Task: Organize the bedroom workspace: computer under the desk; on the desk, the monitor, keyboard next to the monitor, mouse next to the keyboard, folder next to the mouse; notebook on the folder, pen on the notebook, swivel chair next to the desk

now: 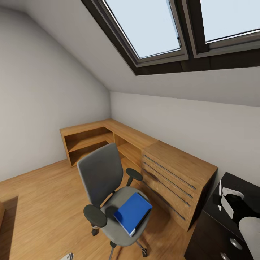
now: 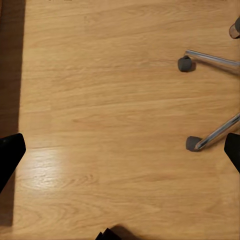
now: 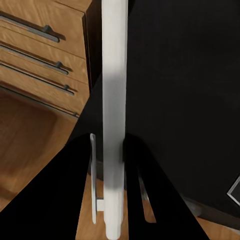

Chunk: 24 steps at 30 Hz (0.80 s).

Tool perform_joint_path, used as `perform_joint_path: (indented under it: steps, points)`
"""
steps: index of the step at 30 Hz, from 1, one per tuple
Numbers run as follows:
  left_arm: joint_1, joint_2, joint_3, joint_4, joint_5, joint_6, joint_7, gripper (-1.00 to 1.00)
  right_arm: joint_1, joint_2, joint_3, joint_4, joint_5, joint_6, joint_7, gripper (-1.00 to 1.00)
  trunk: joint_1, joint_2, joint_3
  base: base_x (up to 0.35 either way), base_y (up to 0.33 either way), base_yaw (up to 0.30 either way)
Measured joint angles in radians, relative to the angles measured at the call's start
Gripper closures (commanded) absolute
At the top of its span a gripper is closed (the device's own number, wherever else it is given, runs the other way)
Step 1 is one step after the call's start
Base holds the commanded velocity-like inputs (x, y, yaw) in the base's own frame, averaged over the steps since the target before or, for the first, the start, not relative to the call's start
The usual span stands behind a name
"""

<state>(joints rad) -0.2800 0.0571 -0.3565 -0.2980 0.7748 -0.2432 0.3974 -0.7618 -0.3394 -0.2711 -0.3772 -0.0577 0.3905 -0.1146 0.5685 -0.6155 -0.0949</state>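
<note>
Black fingertips [image 2: 10,155] of the left gripper [image 2: 120,150] sit wide apart over bare oak floor [image 2: 100,100], near the swivel chair's [image 1: 104,180] chrome base. Right gripper [image 3: 112,165], can't tell its state; its dark fingers flank a white pen [image 3: 114,75]. Blue folder [image 1: 133,212] lies on the chair seat, left of the black desk [image 1: 220,224], by the oak drawers [image 1: 173,180].

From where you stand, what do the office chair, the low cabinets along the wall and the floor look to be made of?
The swivel chair seems upholstered in matte grey fabric, with black plastic-looking armrests; its legs shine like chrome. The low cabinets look like warm oak with visible grain and thin metal-looking handles. The floor looks like light wood planks with a soft sheen, judging by the pale glare patch.
</note>
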Motion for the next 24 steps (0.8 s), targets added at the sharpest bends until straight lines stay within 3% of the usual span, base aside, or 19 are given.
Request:
perform_joint_path:
  steps: [19,24]
  points:
    - [0.0,0.0,0.0,0.0,-0.001,0.0,-0.003,-1.0,0.0,0.0,0.0,0.0,0.0,0.001,0.001,1.0,0.0,0.0,0.013,0.0,0.0,-0.19]
    - [0.0,0.0,0.0,0.0,-0.001,0.0,-0.002,-1.0,0.0,0.002,0.001,0.0,0.001,0.001,0.001,1.0,0.0,0.0,0.014,0.0,0.0,-0.075]
